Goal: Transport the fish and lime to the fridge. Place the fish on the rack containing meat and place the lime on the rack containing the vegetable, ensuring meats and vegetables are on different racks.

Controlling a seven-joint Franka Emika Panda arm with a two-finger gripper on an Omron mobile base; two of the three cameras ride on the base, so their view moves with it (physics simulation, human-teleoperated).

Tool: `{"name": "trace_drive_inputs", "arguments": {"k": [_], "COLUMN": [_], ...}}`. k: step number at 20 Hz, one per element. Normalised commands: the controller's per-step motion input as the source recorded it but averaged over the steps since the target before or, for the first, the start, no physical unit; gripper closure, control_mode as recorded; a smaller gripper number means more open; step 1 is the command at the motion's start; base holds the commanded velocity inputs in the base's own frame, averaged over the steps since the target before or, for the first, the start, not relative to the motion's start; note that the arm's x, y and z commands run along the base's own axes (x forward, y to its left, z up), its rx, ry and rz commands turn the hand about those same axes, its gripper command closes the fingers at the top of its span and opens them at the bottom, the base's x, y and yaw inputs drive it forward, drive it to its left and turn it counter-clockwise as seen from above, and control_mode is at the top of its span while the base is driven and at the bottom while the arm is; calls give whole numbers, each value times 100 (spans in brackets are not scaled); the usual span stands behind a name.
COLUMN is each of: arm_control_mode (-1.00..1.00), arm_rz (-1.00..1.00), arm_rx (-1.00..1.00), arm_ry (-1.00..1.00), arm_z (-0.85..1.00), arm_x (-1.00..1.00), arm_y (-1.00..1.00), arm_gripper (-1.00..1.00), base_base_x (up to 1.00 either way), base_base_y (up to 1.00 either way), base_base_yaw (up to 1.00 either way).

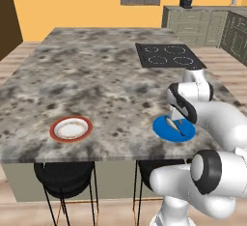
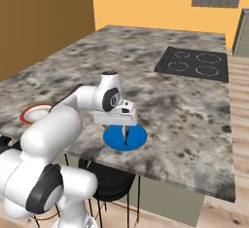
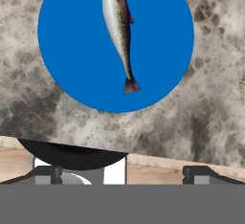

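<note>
**Open tool poised over the fish on the blue plate**

The fish (image 3: pixel 118 24) lies lengthwise on a flat blue plate (image 3: pixel 72 46) near the front edge of the marble-patterned table (image 1: pixel 96 80). In the hand view it is a slim silver-and-brown body with its tail fin pointing toward the near edge of the plate, wholly inside the blue disc. The tool (image 2: pixel 126 123) hangs just above the plate with its fingers spread wide and nothing between them; in the hand view one dark fingertip (image 3: pixel 48 173) rises at each lower corner, well apart, and the fish sits between their lines but farther out.

Around the plate the table is mostly bare stone. A second plate with a red rim and white centre (image 1: pixel 71 128) rests well to the left of the blue one, also near the front edge, and holds nothing that can be made out. A black four-ring cooktop (image 1: pixel 166 55) is set flush into the table farther back, well apart from both plates. Below the front edge, black round stools (image 1: pixel 62 174) on thin legs stand on the wooden floor, and one dark seat shows in the hand view just under the table's lip.

In the left base view, the tool's fingertips cover a small upper part of the blue plate. Nothing lies between the tool and the fish.
</note>
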Motion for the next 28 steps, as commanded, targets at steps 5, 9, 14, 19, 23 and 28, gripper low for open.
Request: {"name": "trace_drive_inputs", "arguments": {"k": [5, 9, 14, 19, 23, 28], "arm_control_mode": [-100, -100, -100, -100, -100, -100], "arm_rz": [0, 0, 0, 0, 0, 0], "arm_rx": [1, 0, 0, 0, 0, 0], "arm_ry": [-21, -6, 0, 0, 0, 0], "arm_z": [-20, -18, -28, -27, -23, -31], "arm_x": [5, 23, 41, 42, 44, 42], "arm_y": [0, 0, 8, 0, 0, 0], "arm_gripper": [-100, -100, -100, -100, -100, -100], "base_base_x": [0, 0, 0, 0, 0, 0], "base_base_y": [0, 0, 0, 0, 0, 0], "base_base_yaw": [0, 0, 0, 0, 0, 0]}}
